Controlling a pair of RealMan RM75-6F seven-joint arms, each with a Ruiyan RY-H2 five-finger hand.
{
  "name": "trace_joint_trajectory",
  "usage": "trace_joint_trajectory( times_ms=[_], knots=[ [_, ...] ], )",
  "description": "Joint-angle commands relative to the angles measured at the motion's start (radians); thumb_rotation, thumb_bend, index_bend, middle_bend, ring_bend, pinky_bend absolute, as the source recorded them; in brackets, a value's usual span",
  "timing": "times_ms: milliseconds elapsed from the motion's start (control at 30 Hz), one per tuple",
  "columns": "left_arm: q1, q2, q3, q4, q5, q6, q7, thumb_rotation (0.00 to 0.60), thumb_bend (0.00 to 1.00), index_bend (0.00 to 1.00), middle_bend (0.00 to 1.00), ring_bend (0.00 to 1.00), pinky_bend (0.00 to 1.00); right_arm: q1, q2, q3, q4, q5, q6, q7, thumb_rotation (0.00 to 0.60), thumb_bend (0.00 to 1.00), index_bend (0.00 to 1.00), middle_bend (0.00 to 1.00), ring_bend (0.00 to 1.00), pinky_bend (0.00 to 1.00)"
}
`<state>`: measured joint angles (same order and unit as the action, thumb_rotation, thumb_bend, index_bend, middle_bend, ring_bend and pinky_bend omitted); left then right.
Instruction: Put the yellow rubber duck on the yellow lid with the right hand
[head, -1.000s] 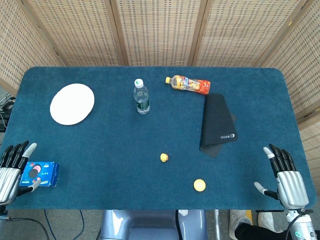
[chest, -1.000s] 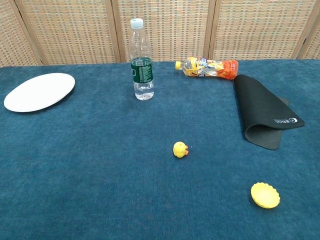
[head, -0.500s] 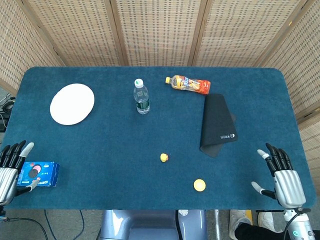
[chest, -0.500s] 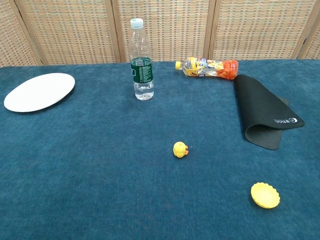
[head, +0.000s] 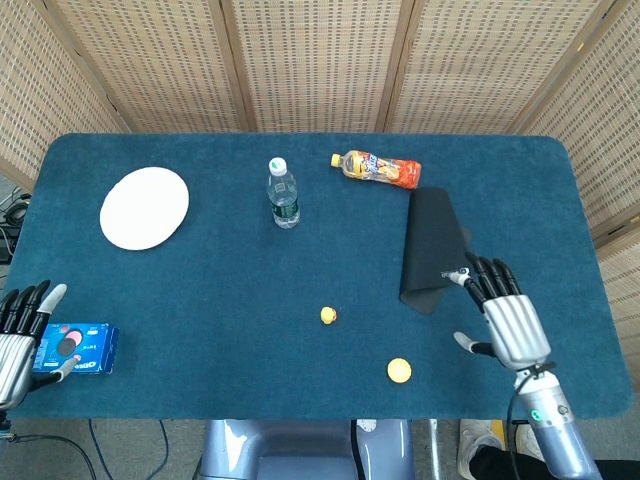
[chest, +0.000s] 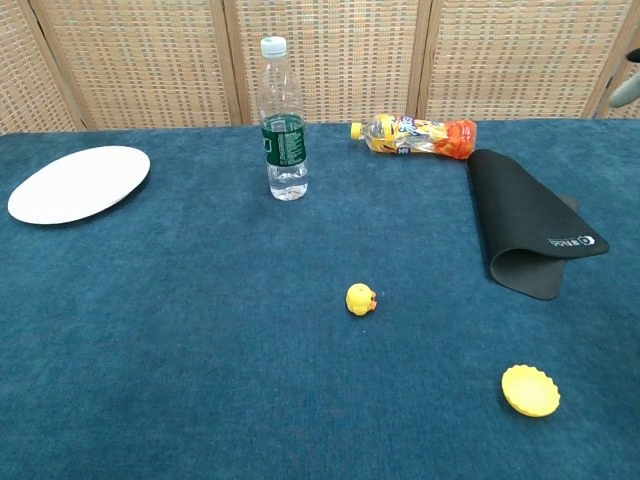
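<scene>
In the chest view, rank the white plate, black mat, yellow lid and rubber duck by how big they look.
Plate and mat: biggest, too alike to rank; the plate lies farther back.
Then the lid.
Then the duck, smallest.

Little legible print on the table

The folded black mat (chest: 530, 222) carries a small white logo and wordmark near its right edge in the chest view, too small to read letter by letter. The upright water bottle (chest: 283, 118) wears a dark green label with pale print that cannot be made out. The orange drink bottle (chest: 417, 136), lying on its side, has a colourful wrapper whose lettering is blurred. The blue snack packet (head: 78, 347) by the left hand (head: 20, 330) shows white markings in the head view, unreadable at this size.
</scene>
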<state>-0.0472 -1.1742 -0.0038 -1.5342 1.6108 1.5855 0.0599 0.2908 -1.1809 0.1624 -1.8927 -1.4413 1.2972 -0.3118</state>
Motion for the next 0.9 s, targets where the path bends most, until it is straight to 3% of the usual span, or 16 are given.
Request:
trace_joint_trajectory(
  times_ms=[33, 300, 567, 900],
  knots=[
    [0.000, -0.002, -0.005, 0.005, -0.007, 0.002, -0.005, 0.600, 0.10, 0.00, 0.00, 0.00, 0.00, 0.130, -0.066, 0.090, -0.042, 0.192, -0.120, -0.205, 0.600, 0.10, 0.25, 0.00, 0.00, 0.00],
    [-0.001, 0.001, -0.007, 0.009, -0.008, 0.001, -0.026, 0.600, 0.10, 0.00, 0.00, 0.00, 0.00, 0.270, -0.204, 0.147, -0.035, 0.421, -0.155, -0.379, 0.600, 0.14, 0.29, 0.01, 0.00, 0.00],
    [-0.003, 0.003, -0.006, 0.015, -0.012, -0.007, -0.047, 0.600, 0.11, 0.00, 0.00, 0.00, 0.00, 0.364, -0.366, 0.096, 0.003, 0.530, -0.126, -0.505, 0.600, 0.15, 0.31, 0.01, 0.00, 0.00],
    [-0.005, 0.004, 0.001, 0.016, -0.004, -0.012, -0.051, 0.600, 0.11, 0.00, 0.00, 0.00, 0.00, 0.419, -0.500, 0.048, 0.069, 0.591, -0.091, -0.569, 0.600, 0.17, 0.37, 0.04, 0.00, 0.00]
  ],
)
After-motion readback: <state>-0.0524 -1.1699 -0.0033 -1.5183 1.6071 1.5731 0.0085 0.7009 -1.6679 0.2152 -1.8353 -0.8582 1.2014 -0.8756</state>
